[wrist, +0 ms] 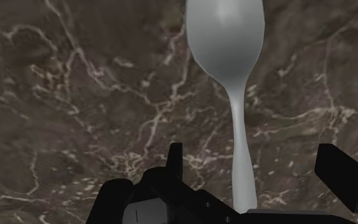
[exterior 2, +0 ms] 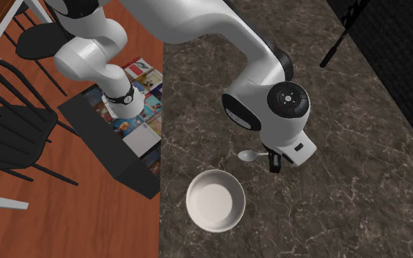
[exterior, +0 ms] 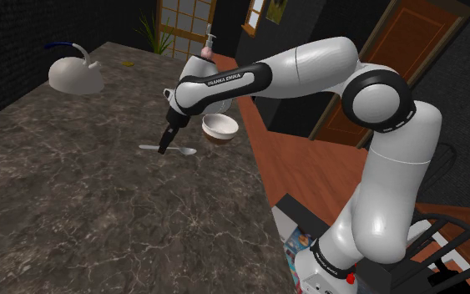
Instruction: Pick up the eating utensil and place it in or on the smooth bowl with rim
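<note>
Gripper: down low over the counter, the gripper (exterior: 166,147) (exterior 2: 274,163) (wrist: 250,153) is right at the spoon's handle. The fingers (wrist: 174,156) are spread wide, one on each side of the handle, and neither touches it.
Spoon: the grey spoon (exterior: 184,151) (exterior 2: 249,155) (wrist: 225,38) lies flat on the dark marbled counter (exterior: 99,217), a little in from the edge that borders the wooden floor. Its bowl end points toward that edge.
Bowl: the white, smooth-rimmed bowl (exterior: 220,134) (exterior 2: 191,201) stands upright close to that same edge. It is near the spoon's bowl end, not touching it, and there is nothing in it.
Far corner: a pale kettle (exterior: 74,75) sits well apart from the action.
Far edge: a pump bottle (exterior: 209,50) stands here, beyond the bowl.
Stand: the arm's box (exterior 2: 117,143) is on the floor, just off the counter's edge.
</note>
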`<action>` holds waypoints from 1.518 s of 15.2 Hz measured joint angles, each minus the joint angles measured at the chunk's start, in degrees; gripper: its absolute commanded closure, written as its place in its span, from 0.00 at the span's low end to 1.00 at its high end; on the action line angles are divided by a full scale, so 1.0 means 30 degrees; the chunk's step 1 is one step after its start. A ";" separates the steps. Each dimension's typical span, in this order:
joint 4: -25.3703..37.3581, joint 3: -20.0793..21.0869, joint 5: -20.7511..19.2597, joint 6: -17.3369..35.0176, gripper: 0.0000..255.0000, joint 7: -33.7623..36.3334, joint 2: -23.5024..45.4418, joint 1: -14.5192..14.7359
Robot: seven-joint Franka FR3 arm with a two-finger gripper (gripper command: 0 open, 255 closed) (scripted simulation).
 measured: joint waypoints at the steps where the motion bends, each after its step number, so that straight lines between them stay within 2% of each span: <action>1: 0.0000 0.0000 0.0000 0.0000 1.00 0.0000 0.0000 0.0000; 11: 0.0046 -0.0007 -0.0023 -0.0097 1.00 0.0039 -0.0052 0.0008; 23: 0.1188 -0.0157 -0.0460 -0.2537 1.00 0.0709 -0.1408 0.0031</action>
